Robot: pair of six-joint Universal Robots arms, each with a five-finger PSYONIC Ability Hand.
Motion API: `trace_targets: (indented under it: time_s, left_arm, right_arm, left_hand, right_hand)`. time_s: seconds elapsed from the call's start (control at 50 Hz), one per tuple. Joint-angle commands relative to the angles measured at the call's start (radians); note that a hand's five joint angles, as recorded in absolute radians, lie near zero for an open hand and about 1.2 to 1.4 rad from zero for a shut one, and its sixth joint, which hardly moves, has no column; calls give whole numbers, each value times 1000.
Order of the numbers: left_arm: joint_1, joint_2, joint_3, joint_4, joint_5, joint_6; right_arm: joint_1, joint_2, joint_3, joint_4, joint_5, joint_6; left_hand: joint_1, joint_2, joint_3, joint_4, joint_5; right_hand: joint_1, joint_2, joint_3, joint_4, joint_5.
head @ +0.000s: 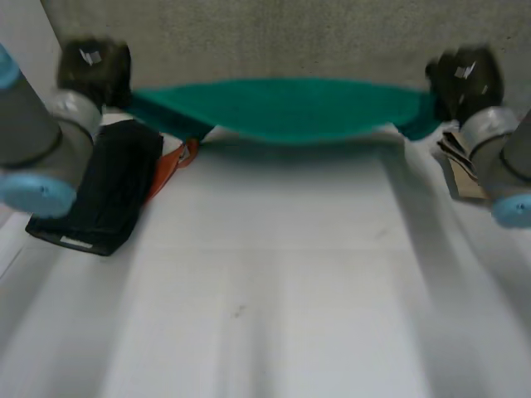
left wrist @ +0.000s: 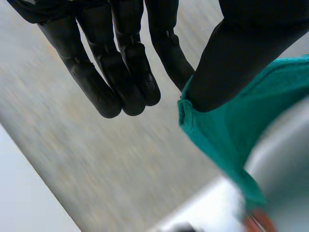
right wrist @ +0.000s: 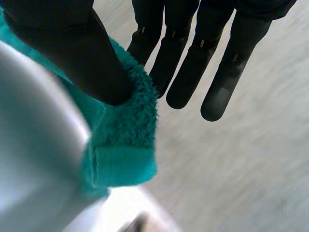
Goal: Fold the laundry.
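Note:
A green terry towel [head: 282,108] hangs stretched between my two hands above the table's far edge, sagging a little in the middle. My left hand [head: 93,68] holds its left corner. In the left wrist view the thumb pinches the towel [left wrist: 231,130] against a finger, while the other fingers [left wrist: 120,72] stay straight. My right hand [head: 465,76] holds the opposite corner. In the right wrist view its thumb presses the towel's [right wrist: 125,145] edge against a finger, and the remaining fingers [right wrist: 193,63] point straight out.
A folded black cloth [head: 108,195] lies at the table's left, under my left arm, with an orange piece [head: 170,166] beside it. A brownish item [head: 460,166] sits under my right arm. The white table [head: 274,290] stretches toward me; a grey wall stands beyond.

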Motion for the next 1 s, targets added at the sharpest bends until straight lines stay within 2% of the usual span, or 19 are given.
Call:
trace_targets:
  time_s: [0.02, 0.1, 0.12, 0.2, 0.28, 0.36, 0.42, 0.56, 0.72, 0.78, 0.82, 0.88, 0.94, 1.0]
  left_arm:
    - [-7, 5, -213, -63, 52, 134]
    - [-25, 51, -325, -197, 44, 270]
    - [-39, 74, -363, -268, 38, 334]
    - [-44, 135, -455, -465, -3, 454]
    - [-31, 194, -517, -592, -5, 519]
    - [-34, 205, -514, -657, 14, 547]
    - [-34, 200, -484, -666, 17, 545]
    - [-54, 128, -257, -600, 12, 470]
    - [-84, -90, 91, -479, -6, 347]
    - [-87, -174, 222, -523, -47, 318]
    - [-87, -186, 268, -607, -83, 308]
    - [-93, -179, 308, -671, -91, 309]
    - [-94, -179, 412, -613, -77, 323]
    - [-85, -165, 550, -456, -86, 315]
  right_arm:
    - [-20, 49, 108, 211, -13, -144]
    - [-34, 13, 180, 349, -7, -225]
    - [-49, -19, 212, 407, -4, -263]
    - [-97, -110, 312, 579, 0, -384]
    - [-150, -188, 402, 711, -6, -567]
    - [-175, -231, 435, 700, -32, -680]
    - [-177, -222, 423, 675, -41, -676]
    - [-150, -118, 303, 578, -29, -518]
    - [-106, 35, 107, 456, -1, -351]
    - [-94, 80, 53, 466, 37, -317]
    - [-78, 82, 45, 497, 51, -313]
    - [-58, 71, 21, 492, 40, -323]
    - [-14, 76, -100, 379, 23, -319]
    - [14, 80, -230, 185, 65, -247]
  left_hand:
    - [219, 195, 208, 198, 234]
    - [219, 195, 208, 198, 234]
    - [219, 195, 208, 198, 234]
    - [219, 195, 208, 198, 234]
    - [219, 195, 208, 198, 234]
    - [219, 195, 208, 198, 234]
    - [219, 195, 208, 198, 234]
    - [219, 195, 208, 198, 234]
    - [219, 195, 208, 198, 234]
    - [219, 195, 208, 198, 234]
    - [219, 195, 208, 198, 234]
    - [219, 195, 208, 198, 234]
    - [219, 195, 208, 198, 234]
    - [219, 195, 208, 198, 234]
  right_hand:
    - [254, 221, 208, 198, 207]
    - [254, 221, 208, 198, 207]
    - [254, 221, 208, 198, 207]
    - [254, 221, 208, 198, 207]
    - [254, 221, 208, 198, 207]
    - [254, 221, 208, 198, 207]
    - [254, 221, 208, 198, 207]
    - [254, 221, 208, 198, 207]
    - [254, 221, 208, 198, 207]
    - [254, 221, 208, 198, 207]
    - [254, 221, 208, 198, 207]
    - [254, 221, 208, 198, 207]
    - [254, 221, 208, 198, 207]
    - [254, 221, 208, 198, 207]
